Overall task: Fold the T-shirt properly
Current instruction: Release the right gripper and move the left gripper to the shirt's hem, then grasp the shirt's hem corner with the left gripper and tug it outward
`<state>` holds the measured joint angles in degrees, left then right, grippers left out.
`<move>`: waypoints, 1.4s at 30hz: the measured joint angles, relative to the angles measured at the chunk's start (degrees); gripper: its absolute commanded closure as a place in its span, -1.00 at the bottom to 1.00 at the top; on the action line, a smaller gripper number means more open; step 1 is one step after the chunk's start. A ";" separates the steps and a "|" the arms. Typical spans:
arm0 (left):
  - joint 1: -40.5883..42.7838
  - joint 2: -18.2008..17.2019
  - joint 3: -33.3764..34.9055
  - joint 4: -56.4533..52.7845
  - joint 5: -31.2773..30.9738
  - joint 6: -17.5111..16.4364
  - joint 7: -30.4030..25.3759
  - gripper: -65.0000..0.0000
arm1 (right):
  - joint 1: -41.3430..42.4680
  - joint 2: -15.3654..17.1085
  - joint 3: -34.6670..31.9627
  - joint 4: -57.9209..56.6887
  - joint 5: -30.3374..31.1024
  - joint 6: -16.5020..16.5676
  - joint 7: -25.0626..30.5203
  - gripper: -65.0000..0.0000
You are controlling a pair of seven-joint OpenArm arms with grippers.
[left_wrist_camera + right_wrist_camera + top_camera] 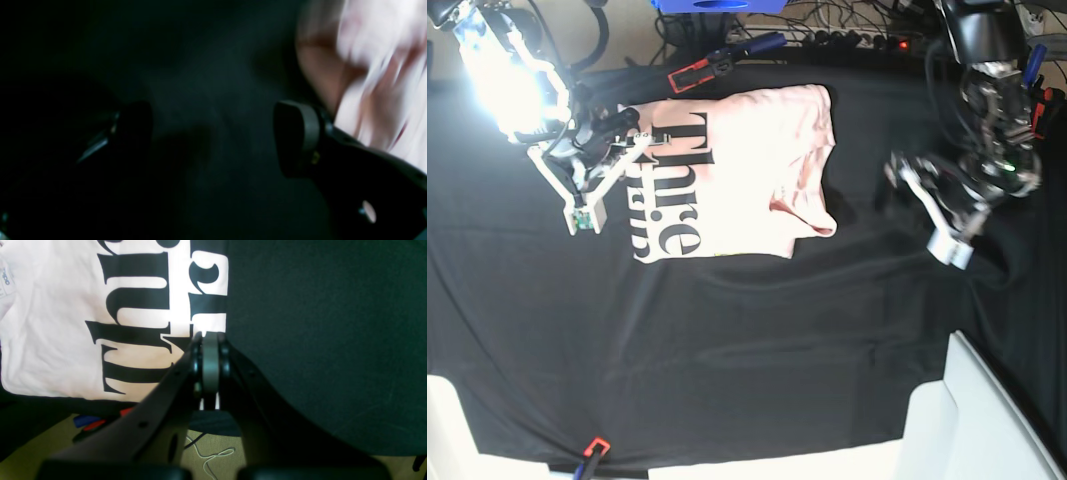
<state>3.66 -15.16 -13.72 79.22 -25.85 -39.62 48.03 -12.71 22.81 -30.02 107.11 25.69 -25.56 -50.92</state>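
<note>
While my closed right gripper (210, 340) hovers over the T-shirt (757, 160) edge, my left gripper (213, 140) hangs open right of it, empty.

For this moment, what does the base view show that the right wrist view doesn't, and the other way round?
Base only: the whole T-shirt partly folded on the black table cloth, its lettering facing up, and the left gripper off to the side, away from the shirt.
Right wrist only: the right gripper close up, fingers pressed together at the shirt's edge, plus a small label at the frame's left.
Both: black serif lettering on pale pink fabric, and the dark cloth beneath.
</note>
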 measured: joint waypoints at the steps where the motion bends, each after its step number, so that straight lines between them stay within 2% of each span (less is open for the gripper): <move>1: 0.35 -0.63 -0.20 0.35 -2.25 0.02 0.66 -0.68 | -0.02 -0.39 0.00 0.02 -0.20 -0.02 -0.02 1.00; 6: 1.44 -1.60 0.11 2.56 -12.00 0.11 1.66 -0.68 | -0.02 -1.03 0.00 -0.37 0.00 0.11 -0.11 1.00; 11: 0.46 -1.25 3.43 1.60 -16.46 0.11 4.09 -0.68 | 0.02 -2.05 0.00 -3.72 -0.33 -0.13 0.07 1.00; 17: -1.31 3.30 4.48 -4.55 -17.22 0.11 4.04 -0.68 | 0.13 -3.15 -0.20 -6.43 0.00 0.00 0.00 1.00; 21: -2.40 4.07 4.26 -8.02 -16.63 0.28 4.31 -0.68 | 0.28 -3.63 -0.22 -6.43 -0.11 0.00 0.04 1.00; 31: -4.87 6.27 4.28 -8.59 -17.03 0.20 4.44 -0.68 | 0.31 -3.63 -0.22 -6.43 0.02 0.00 0.04 1.00; 38: -6.84 9.05 4.39 -10.47 -17.27 0.13 4.09 -0.68 | 0.31 -3.61 -0.22 -6.43 0.02 0.02 0.04 1.00; 40: -7.34 9.09 4.39 -12.15 -16.81 0.15 4.26 -0.58 | 0.31 -3.61 -0.20 -6.43 -0.02 0.00 0.04 1.00; 42: -7.85 9.07 4.37 -13.57 -16.85 0.26 4.22 -0.32 | 0.31 -3.61 -0.22 -6.43 0.00 0.00 0.07 1.00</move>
<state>-4.19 -6.09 -9.34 65.65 -42.70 -39.35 52.25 -12.40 19.20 -30.24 100.68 25.69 -25.56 -50.85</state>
